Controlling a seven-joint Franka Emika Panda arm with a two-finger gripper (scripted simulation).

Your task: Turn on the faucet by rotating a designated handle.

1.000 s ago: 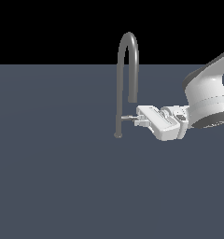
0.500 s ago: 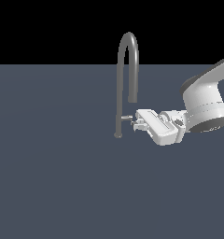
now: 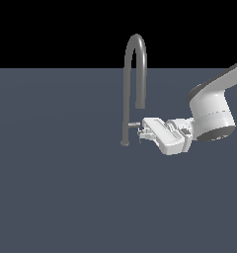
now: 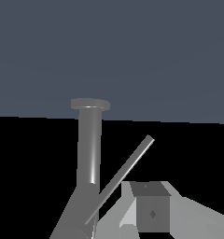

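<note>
Reaching from exterior view's right, gripper meets handle low on faucet stem, just above base. Fingertips at handle; jaw gap: cannot tell. Spout arches above gripper.

gripper: fingertips at the handle, opening not clear | faucet: upright just beyond the fingertips, spout arching above gripper

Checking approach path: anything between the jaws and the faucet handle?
Nothing visible. In the exterior view the gripper is already at the handle, which juts from the faucet stem toward the exterior view's right. Only bare surface lies around them.
</note>
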